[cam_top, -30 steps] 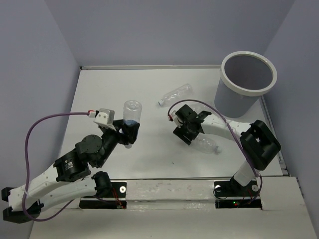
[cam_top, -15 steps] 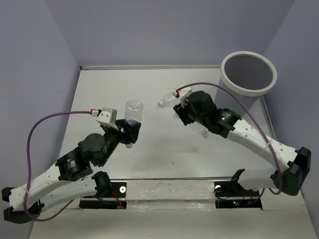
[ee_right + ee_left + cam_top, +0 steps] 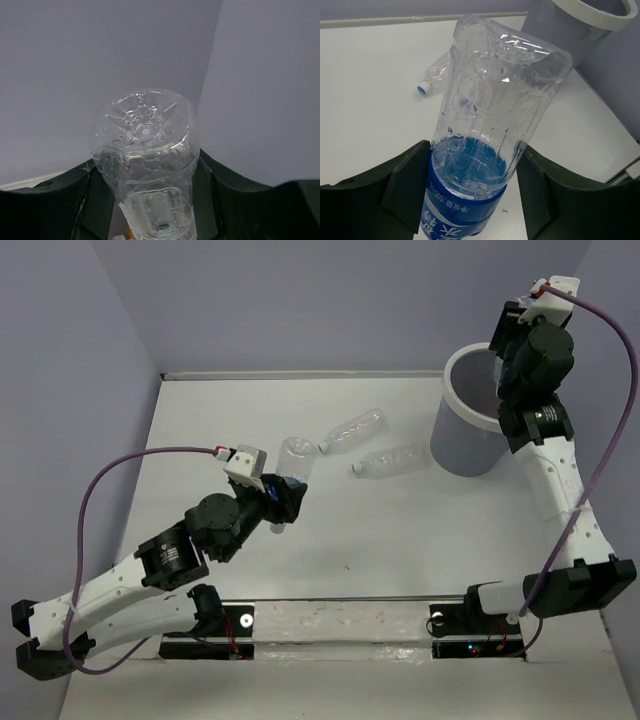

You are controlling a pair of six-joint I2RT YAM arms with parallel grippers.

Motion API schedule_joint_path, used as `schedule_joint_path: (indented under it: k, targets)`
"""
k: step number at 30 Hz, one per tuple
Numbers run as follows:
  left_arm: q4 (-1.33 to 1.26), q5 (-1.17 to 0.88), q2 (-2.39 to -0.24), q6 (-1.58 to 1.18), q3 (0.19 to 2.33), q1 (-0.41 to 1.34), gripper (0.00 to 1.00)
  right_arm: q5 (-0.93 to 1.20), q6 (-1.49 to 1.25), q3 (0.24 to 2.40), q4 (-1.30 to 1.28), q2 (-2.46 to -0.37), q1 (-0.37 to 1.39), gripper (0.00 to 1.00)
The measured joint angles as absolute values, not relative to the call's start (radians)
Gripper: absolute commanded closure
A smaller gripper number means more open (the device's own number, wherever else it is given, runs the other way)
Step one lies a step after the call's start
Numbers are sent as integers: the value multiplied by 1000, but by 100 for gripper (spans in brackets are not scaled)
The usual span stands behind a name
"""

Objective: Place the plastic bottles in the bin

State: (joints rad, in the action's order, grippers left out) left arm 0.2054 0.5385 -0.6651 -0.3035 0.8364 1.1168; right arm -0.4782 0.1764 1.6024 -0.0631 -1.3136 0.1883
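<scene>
Left wrist view: blue-labelled bottle [image 3: 480,150] lower end off bottom edge | bin [image 3: 580,30] clipped upper right | right wrist view: clear bottle [image 3: 145,150] lower part off bottom edge | top view: bin's right rim behind right arm [image 3: 535,360]

Live: from the left hand [image 3: 283,502], the line to the bin [image 3: 460,450] at 2 o'clock is blocked by a lying clear bottle [image 3: 396,460]. A second bottle [image 3: 355,428] is seen at 1 o'clock. Bare tabletop [image 3: 400,535] is offered at 4 o'clock. The bin's mouth is overhung at 3 o'clock by the right arm [image 3: 535,360].
</scene>
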Motion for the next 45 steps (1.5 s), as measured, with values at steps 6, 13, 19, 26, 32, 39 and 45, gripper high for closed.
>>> schedule_joint_path:
  k: [6,13,19,26,32,39,45]
  targets:
    - [109,486,-786,-279,954,1117,56,-384,45,1536,-50,-1428,-2,1]
    - [-46,432,-1036,-214,1186,1117,57,-215,-112,1511,-115,-1380,-43,1]
    - [-148,400,-1272,-166,1377,1110,57,297,-310,1308,-84,-1051,-38,3]
    - [-244,299,-1362,-281,1431,1040,58,784,-532,905,217,-769,-33,2]
    - [-353,175,-1388,-415,1454,1019,58,985,-640,770,320,-793,-22,0]
    - [-393,53,-1453,-503,1451,1020,58,1048,-624,803,329,-806,2,0]
    - [-420,-30,-1469,-550,1423,1020,57,1047,-598,852,326,-855,23,0]
